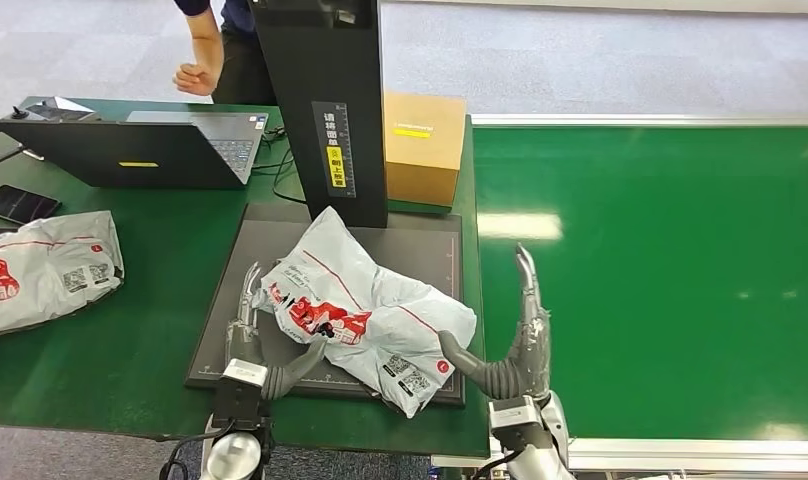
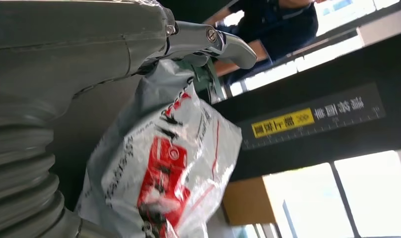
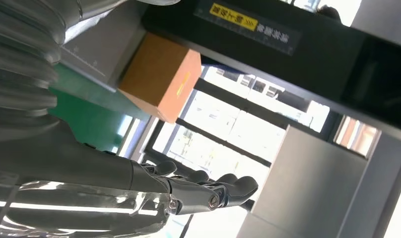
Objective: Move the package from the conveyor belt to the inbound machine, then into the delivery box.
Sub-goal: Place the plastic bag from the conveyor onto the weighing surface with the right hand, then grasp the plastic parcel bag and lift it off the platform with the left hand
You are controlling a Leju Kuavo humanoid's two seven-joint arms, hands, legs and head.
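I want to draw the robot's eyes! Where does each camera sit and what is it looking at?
Head view: high on the body, looking down at the package on the dark mat, left hand and right hand either side.
Left wrist view: behind the left hand, facing the package.
Right wrist view: behind the right hand, facing the cardboard box.
All share the black column.

Left hand (image 2: 89, 59), grey ribbed cover and thumb, lies against the white package (image 2: 164, 168) with red print, which rests on the dark scanner plate (image 2: 84, 148) beside the black column (image 2: 307, 119) bearing a yellow label (image 2: 283, 122); person (image 2: 283, 25) behind.
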